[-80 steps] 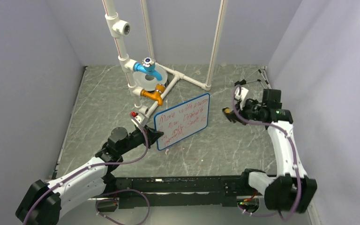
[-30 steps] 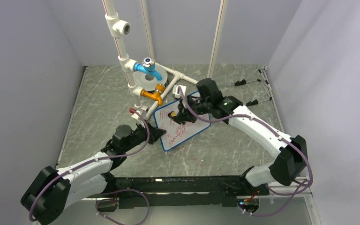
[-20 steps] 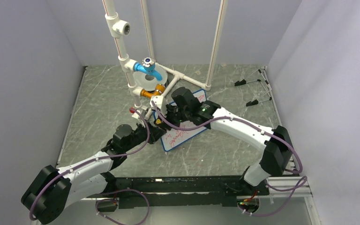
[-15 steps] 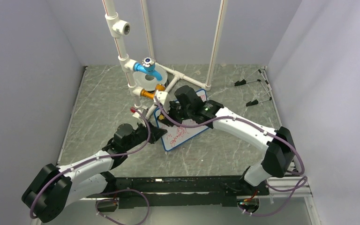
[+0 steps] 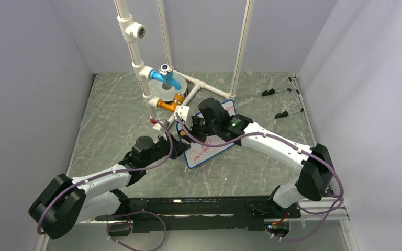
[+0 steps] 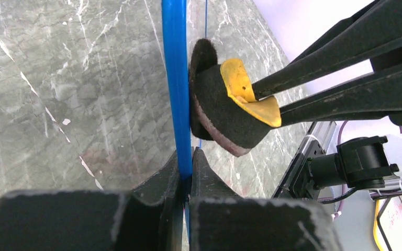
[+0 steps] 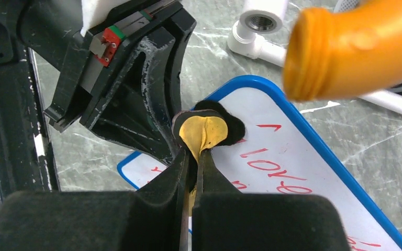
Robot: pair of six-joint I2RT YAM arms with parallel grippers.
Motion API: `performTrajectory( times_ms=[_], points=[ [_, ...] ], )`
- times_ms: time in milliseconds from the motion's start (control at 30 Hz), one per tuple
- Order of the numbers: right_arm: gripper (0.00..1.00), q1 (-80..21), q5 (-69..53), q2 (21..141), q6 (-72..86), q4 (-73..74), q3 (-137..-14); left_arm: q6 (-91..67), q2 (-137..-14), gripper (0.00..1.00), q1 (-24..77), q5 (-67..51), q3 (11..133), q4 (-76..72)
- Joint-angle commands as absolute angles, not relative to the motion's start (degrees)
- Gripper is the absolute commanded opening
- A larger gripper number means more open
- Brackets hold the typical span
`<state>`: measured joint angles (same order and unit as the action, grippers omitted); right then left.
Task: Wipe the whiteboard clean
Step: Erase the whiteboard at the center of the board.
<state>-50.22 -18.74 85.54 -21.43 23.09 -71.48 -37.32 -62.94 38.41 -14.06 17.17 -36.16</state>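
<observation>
Whiteboard (image 5: pixel 213 148) propped on edge near table middle, left gripper (image 6: pixel 187 159) clamped on blue rim. Right gripper (image 7: pixel 192 152) pinched tight on eraser pad (image 7: pixel 205 128), pad against board's corner. Red writing (image 7: pixel 275 168) covered much of visible face; most wiping left, I judged.
</observation>
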Motion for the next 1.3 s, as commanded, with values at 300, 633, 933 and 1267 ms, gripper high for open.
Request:
performTrajectory(
  times_ms=[300, 633, 933, 1267],
  points=[
    [0.00, -43.2, -14.6, 84.5, -16.3, 17.8, -72.5, -34.8, -64.2, 0.00, 40.5, -20.5, 19.6, -38.9],
    [0.00, -47.4, -14.6, 86.4, -16.9, 20.2, -74.7, -34.7, -64.9, 0.00, 41.3, -20.4, 20.0, -38.5],
    [0.00, -42.0, -17.7, 85.3, -15.9, 19.6, -72.8, -34.6, -66.9, 0.00, 41.4, -21.6, 21.0, -39.4],
    [0.00, -45.8, -20.2, 86.7, -18.3, 22.6, -74.3, -34.7, -65.6, 0.00, 41.5, -20.9, 19.8, -39.1]
  ],
)
